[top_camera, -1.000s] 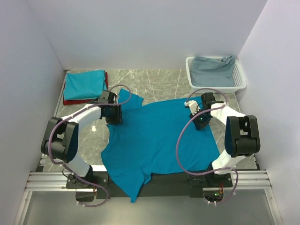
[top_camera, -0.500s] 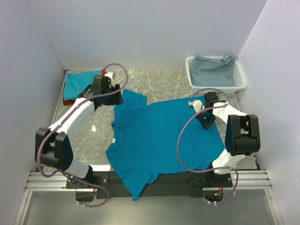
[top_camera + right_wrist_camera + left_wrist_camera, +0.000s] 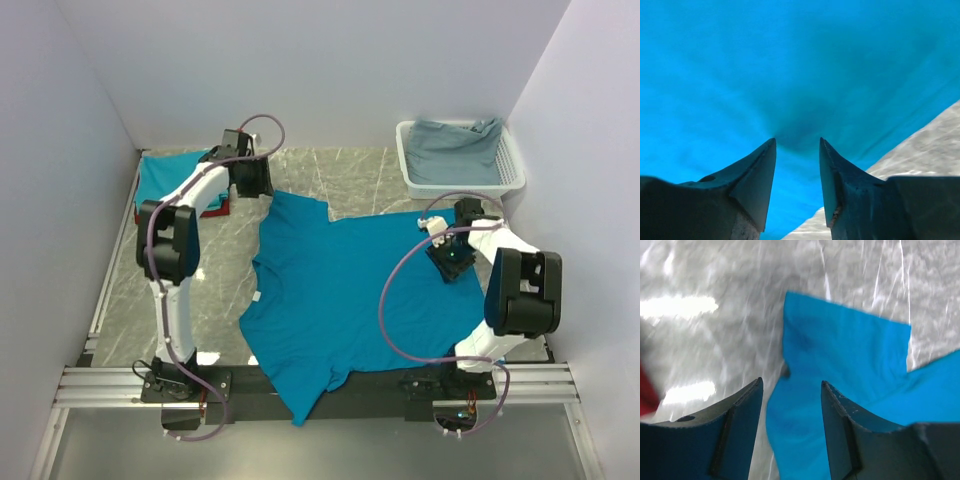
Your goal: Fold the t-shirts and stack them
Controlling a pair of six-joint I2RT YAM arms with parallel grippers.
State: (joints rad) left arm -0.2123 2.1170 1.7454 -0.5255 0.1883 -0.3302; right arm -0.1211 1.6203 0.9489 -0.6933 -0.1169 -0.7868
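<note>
A bright teal t-shirt (image 3: pixel 350 290) lies spread flat on the marble table, its white neck label (image 3: pixel 257 296) at the left. Its near sleeve hangs over the near edge. My left gripper (image 3: pixel 255 186) is open, just above the far-left sleeve (image 3: pixel 290 208). In the left wrist view the sleeve (image 3: pixel 840 350) lies under and between the parted jaws of that gripper (image 3: pixel 792 381). My right gripper (image 3: pixel 452 265) is open over the shirt's right side. In the right wrist view a dark pucker of cloth (image 3: pixel 797 127) sits at that gripper's tips (image 3: pixel 797 139). A folded teal shirt (image 3: pixel 165 175) lies on a dark red one (image 3: pixel 216 209) at back left.
A white lattice basket (image 3: pixel 455 186) holding grey cloth (image 3: pixel 455 145) stands at the back right corner. White walls close in the table on three sides. The left arm stretches over the folded pile. Bare marble (image 3: pixel 190 290) shows left of the shirt.
The left gripper has swung back from the shirt's left side, and the whole shirt has slid slightly right. The right gripper has shifted slightly right.
</note>
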